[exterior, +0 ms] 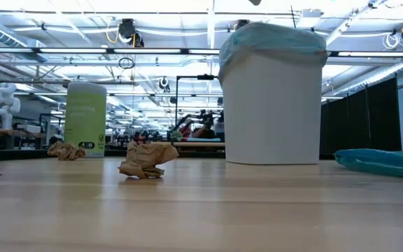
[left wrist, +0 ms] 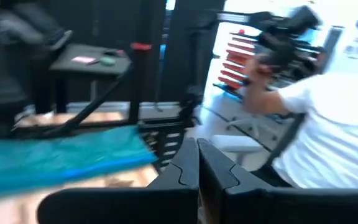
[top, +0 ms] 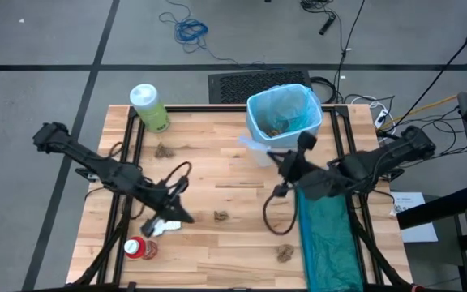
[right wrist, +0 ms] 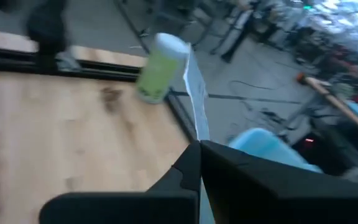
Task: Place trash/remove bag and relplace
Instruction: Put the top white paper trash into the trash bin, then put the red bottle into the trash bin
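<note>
The white wastebasket [top: 284, 113] [exterior: 271, 112], lined with the light blue bag [top: 298, 101], stands at the table's far edge with brown trash inside. My right gripper [top: 272, 156] [right wrist: 199, 144] hovers by its near left corner, shut on a pale scrap [top: 254, 148]. My left gripper [top: 185, 216] [left wrist: 197, 146] is shut on nothing, raised over a white scrap [top: 162, 228] and the red container [top: 140, 248] at the near left. Brown paper wads [top: 164, 150] [top: 221, 216] [top: 284, 253] lie on the table. Neither gripper shows in the low view. My right gripper pinches one end of the thin pale scrap [right wrist: 196, 121] between its two shut fingers. The rest of the strip sticks out beyond the fingertips to the left, lifted clear of the table.
A large green bottle [top: 148, 107] [exterior: 85, 119] stands at the far left corner. A teal plastic bag [top: 327, 239] [exterior: 383, 161] lies along the table's right side under my right arm. A person in a white shirt [left wrist: 334, 130] is off the table's right side.
</note>
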Robot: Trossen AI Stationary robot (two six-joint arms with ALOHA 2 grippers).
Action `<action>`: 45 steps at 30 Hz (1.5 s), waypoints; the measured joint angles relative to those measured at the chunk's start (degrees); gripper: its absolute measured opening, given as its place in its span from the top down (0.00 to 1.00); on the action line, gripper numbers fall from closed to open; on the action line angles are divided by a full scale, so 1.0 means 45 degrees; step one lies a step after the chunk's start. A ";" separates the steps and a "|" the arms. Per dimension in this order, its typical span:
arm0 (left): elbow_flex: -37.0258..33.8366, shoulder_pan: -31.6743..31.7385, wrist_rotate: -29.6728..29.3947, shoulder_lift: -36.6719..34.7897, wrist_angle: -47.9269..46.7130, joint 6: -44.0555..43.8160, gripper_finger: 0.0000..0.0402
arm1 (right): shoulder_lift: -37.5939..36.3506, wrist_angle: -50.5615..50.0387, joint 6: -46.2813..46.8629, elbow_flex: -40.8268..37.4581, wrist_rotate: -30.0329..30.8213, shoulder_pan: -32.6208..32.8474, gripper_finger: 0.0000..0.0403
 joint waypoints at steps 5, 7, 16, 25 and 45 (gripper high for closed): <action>0.0982 -0.1253 -0.0418 -0.0025 -0.1626 0.1230 1.00 | -0.0413 -0.0796 0.0045 0.0000 0.0509 -0.0962 1.00; 0.1505 -0.1721 -0.1107 -0.0010 -0.3139 0.1360 1.00 | -0.0436 -0.1311 0.0269 0.0000 0.0473 -0.1408 1.00; 0.3979 -0.3160 -0.3742 0.0982 -0.9658 -0.1199 1.00 | -0.0432 -0.3594 0.1814 0.0000 -0.1402 -0.3693 1.00; 0.6653 -0.4420 -0.3402 0.2795 -1.4443 -0.5421 1.00 | -0.0432 -0.3674 0.2443 0.0000 -0.2570 -0.4279 0.86; 0.9586 -0.6469 0.1184 0.7170 -2.1025 -1.4460 1.00 | -0.0432 -0.3455 0.2459 0.0000 -0.2570 -0.3657 0.30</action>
